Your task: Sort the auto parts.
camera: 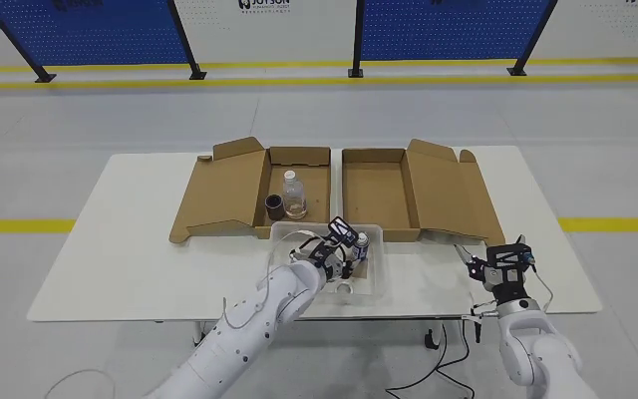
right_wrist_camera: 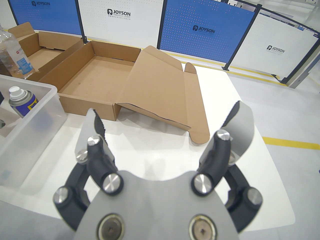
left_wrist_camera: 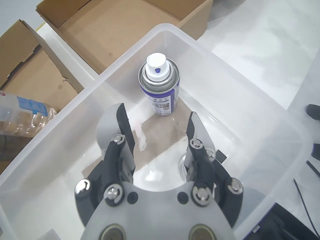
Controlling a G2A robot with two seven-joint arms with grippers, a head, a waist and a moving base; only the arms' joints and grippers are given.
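meanwhile the left gripper [left_wrist_camera: 157,116] hung open and empty in the bin [left_wrist_camera: 225,58] by an upright spray can [left_wrist_camera: 159,86], the right gripper [right_wrist_camera: 166,108] likewise open, empty, at 4 o'clock on the table [camera: 130,249].

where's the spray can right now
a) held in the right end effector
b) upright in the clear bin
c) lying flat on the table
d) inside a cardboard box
b: the spray can stands upright, nozzle up, inside the clear bin, with nothing gripping it.

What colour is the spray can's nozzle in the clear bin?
The nozzle is white with a blue dot; left wrist view shows it best.
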